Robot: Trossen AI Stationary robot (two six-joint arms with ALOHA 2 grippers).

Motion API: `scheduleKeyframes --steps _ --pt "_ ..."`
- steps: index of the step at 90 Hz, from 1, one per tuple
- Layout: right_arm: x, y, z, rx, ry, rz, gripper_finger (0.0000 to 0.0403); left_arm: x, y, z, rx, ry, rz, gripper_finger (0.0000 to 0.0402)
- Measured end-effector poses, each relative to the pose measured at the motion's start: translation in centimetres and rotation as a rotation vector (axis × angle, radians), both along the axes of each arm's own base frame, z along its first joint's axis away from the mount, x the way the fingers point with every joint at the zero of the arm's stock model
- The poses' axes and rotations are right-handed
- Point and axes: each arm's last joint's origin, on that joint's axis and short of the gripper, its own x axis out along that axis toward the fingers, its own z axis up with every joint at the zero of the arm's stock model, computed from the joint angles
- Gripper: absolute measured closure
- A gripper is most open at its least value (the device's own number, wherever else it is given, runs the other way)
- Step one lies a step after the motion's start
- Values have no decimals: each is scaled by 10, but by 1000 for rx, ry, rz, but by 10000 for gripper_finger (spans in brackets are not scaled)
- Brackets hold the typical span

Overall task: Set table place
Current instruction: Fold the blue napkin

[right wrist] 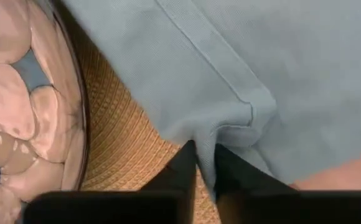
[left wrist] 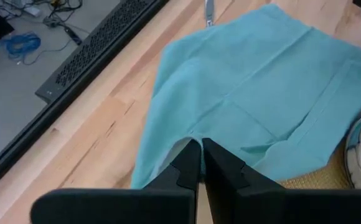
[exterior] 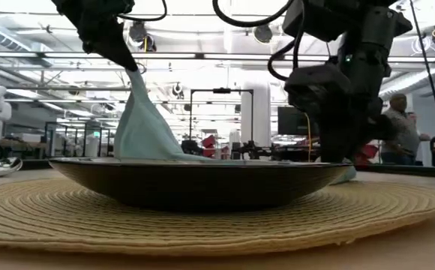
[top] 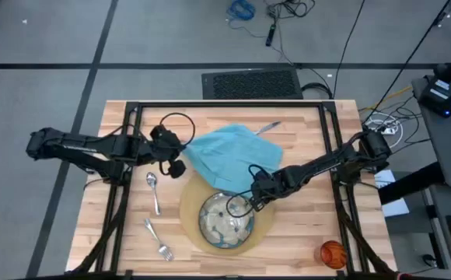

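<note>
Midway through: dish already on placemat near the table front edge, both grippers clamped on teal napkin mid-table, fork, spoon, knife, orange cup unplaced.

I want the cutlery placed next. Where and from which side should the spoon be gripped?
Grip the spoon across its thin handle, coming straight down from above. It lies flat on the table, bowl toward the far edge, with clear wood either side of the handle. The left pincer is nearest, but is shut on the napkin.
</note>
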Motion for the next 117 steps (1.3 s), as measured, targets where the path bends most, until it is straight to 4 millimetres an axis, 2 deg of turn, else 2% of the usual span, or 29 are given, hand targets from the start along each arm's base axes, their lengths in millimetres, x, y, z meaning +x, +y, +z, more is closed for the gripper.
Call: scheduleKeyframes --steps 13,24,32,40,50,65,76,98,117 --pt "2 -1 5 -69 -14 45 402 1 0 1 20 -3 -5 402" --pt "9 -2 25 -158 3 135 403 4 -1 4 39 -40 -26 402" --pt "12 -2 53 -267 32 172 403 5 -6 10 50 -89 -68 402" --pt "11 1 87 -392 65 202 403 5 -12 24 42 -145 -102 402" --pt "1 10 129 -551 101 211 403 -2 -22 42 32 -209 -157 402" --pt "-19 23 181 -721 97 156 403 -12 -43 78 34 -399 -300 402" --pt "-29 35 213 -818 -16 121 403 -24 -53 104 69 -503 -332 402" --pt "-47 50 279 -927 -267 158 403 -48 -66 147 122 -619 -351 402" --pt "-69 44 335 -1016 -407 175 403 -71 -70 188 158 -714 -398 402"
